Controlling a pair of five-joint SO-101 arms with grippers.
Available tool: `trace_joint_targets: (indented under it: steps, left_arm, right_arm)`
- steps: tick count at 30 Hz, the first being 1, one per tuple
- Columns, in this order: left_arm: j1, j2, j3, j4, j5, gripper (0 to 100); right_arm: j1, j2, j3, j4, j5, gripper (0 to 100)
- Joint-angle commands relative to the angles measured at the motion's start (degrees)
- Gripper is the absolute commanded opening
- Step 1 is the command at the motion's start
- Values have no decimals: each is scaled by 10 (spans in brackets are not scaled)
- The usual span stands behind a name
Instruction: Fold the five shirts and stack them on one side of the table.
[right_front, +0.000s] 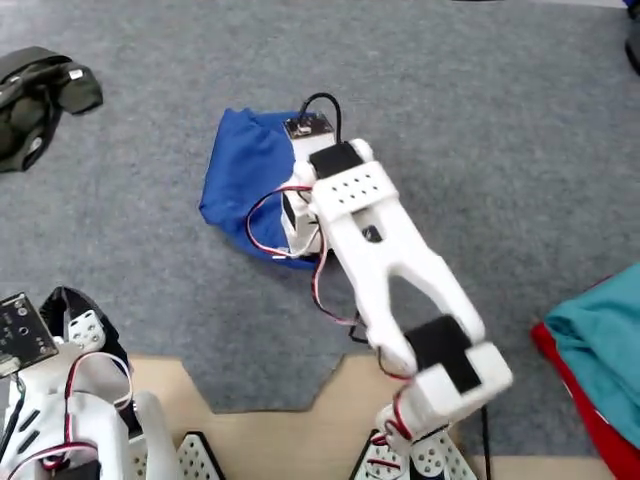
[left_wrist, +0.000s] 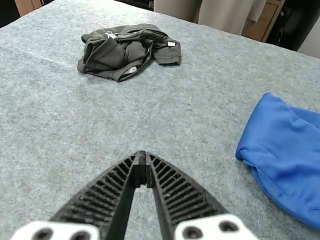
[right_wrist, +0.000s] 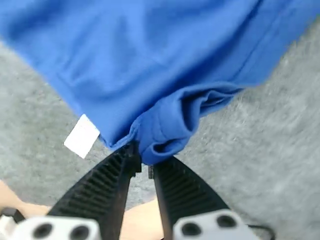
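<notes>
Pinching the blue shirt (right_wrist: 150, 60), the right claw (right_wrist: 143, 161) is clamped; the left claw (left_wrist: 142, 159) is closed, empty.

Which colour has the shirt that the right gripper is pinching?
The shirt in the right gripper is plain blue; the right wrist view shows it best.

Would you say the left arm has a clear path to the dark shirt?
Probably yes: only bare mat lies between the left gripper and the dark shirt; the blue shirt sits aside.
</notes>
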Motion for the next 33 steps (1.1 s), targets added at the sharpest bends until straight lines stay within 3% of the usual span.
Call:
trace_joint_targets:
  steps: [1,7,14,23,33]
  left_arm:
    - [1,-4,1,1,-2,19]
    - [2,-4,-25,1,1,19]
    - [17,-3,-42,-34,31,19]
    - [77,-3,-72,-34,31,19]
    - [105,-3,-94,-32,31,19]
  right_arm:
    - [7,-102,36,-30,62,5]
    - [7,-210,128,-65,177,6]
    - [-30,-337,214,-66,258,6]
    - [-30,-389,348,-126,262,6]
    - [-63,-513,385,-69,264,6]
